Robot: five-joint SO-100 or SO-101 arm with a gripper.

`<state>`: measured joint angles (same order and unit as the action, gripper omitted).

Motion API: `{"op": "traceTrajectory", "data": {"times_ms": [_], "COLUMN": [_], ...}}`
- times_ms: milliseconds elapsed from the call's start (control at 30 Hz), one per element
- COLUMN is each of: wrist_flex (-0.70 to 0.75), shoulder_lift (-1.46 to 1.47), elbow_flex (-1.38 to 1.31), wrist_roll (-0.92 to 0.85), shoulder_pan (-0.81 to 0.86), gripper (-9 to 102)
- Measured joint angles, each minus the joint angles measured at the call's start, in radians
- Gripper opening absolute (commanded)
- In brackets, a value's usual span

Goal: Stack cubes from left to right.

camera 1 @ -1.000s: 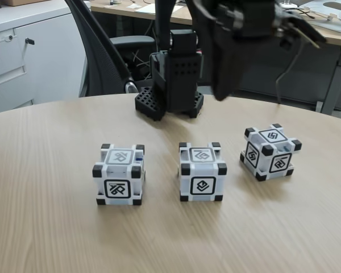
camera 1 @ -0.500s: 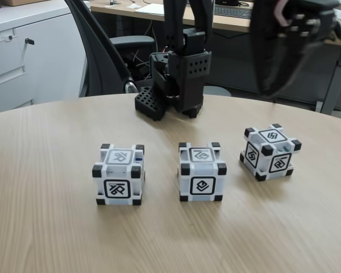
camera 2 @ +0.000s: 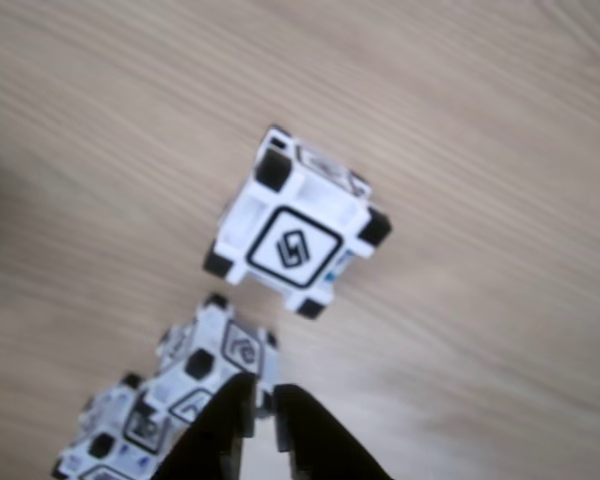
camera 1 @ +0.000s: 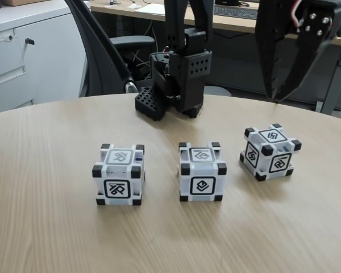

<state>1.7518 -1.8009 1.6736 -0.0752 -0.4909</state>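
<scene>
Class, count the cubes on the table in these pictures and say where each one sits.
3. In the fixed view, all stand apart in a row on the table: the left cube, the middle cube, and the right cube, turned corner-on, below the raised gripper.

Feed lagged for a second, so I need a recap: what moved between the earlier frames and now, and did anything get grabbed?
The gripper swung from above the middle of the table to the right in the fixed view and now hangs above and behind the right cube, holding nothing. The left cube, middle cube and right cube stayed put, unstacked.
</scene>
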Motion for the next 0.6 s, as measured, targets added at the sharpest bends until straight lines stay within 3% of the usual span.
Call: {"op": "traceTrajectory", "data": {"times_ms": [600], "wrist_flex": [0.000], "shoulder_lift": [0.066], "elbow_flex": [0.000], "wrist_roll": [0.437], "shoulder_pan": [0.000], "gripper": [0]}}
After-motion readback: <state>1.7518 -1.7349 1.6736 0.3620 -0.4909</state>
